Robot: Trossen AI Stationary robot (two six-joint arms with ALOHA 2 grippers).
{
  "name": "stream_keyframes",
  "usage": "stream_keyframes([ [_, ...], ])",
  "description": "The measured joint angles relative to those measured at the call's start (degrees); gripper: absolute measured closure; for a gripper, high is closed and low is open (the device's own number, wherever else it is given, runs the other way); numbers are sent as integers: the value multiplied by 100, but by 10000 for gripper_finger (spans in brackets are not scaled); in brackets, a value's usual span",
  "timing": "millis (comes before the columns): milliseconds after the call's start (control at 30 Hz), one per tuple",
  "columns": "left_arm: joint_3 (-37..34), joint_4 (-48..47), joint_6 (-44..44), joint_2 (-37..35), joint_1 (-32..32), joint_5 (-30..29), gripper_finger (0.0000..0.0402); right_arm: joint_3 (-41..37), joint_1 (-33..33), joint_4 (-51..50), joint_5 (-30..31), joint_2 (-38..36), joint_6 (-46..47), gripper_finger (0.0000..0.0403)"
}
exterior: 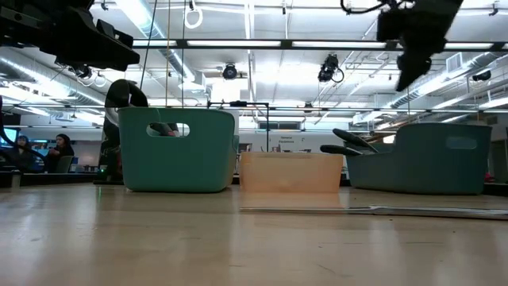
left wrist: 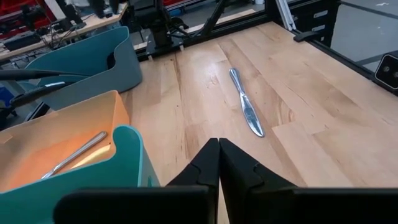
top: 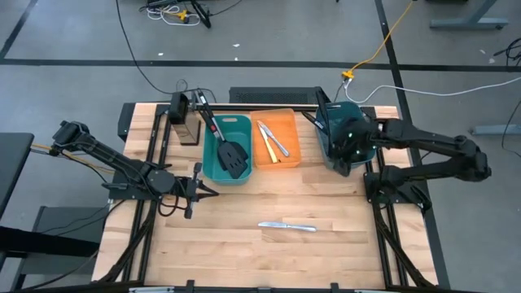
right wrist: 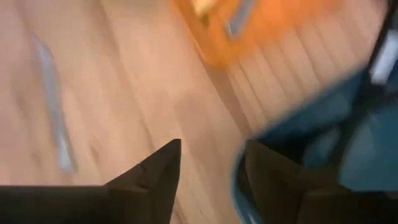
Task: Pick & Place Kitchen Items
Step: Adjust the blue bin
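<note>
Mostly sorted: one knife left on the desk

Still outstanding is a single silver table knife [top: 286,226], lying flat on the bare wooden desk [top: 244,260] in front of the orange bin [top: 291,152], well apart from it and from both arms. Inside the orange bin lie another silver knife [top: 277,140] and a thin yellowish stick [top: 265,142]. Just beside the orange bin, on the left arm's side, the teal bin [top: 213,167] holds a black slotted spatula [top: 232,156], its handle leaning out over its far rim. On the orange bin's other side stands a second, darker teal bin [top: 332,160]; the low view shows dark ladle handles [exterior: 349,141] poking over its rim toward the orange bin.

The right gripper [top: 352,146] hangs over that darker bin, its fingers [right wrist: 155,168] spread apart with nothing between them, which suggests an item has just gone in there. The left gripper [top: 203,189] waits high over the desk, in front of the teal bin, fingers [left wrist: 208,165] pressed together and holding nothing, pointed toward the lone knife.

By this reading the job is nearly finished: everything visible is binned except that one knife, which presumably belongs with the other one in the orange bin.
</note>
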Motion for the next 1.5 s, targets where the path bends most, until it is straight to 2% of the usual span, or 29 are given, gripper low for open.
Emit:
stream_keyframes([
  [167, 0, -1, -7, -1, 0, 0, 391, 0, 294, -942, 683, 328, 297, 190],
  [333, 0, -7, -12, -2, -1, 0, 389, -27, 358, -1027, 763, 465, 79, 177],
  [433, 0, -11, -20, -2, 0, 0, 391, -134, 404, -1075, 750, 537, -8, 181],
  [600, 0, -59, -22, -2, 0, 0, 391, -612, 504, -967, 393, 633, -158, 198],
  [933, 0, -134, -24, 0, 0, 0, 392, -1432, 481, -511, 956, 641, 219, 207],
  [1033, 0, -134, -24, 0, -1, 0, 392, -1608, 437, -159, 830, 639, 354, 224],
  [1167, 0, -130, -24, -2, 0, 0, 389, -1700, 406, 68, 608, 731, 540, 269],
  [1333, 0, -128, -24, 0, -1, 0, 391, -1700, 406, 243, 617, 1028, 656, 325],
  [1500, 0, -129, -26, -1, 0, 0, 392, -1679, 395, 435, 551, 1361, 627, 363],
])
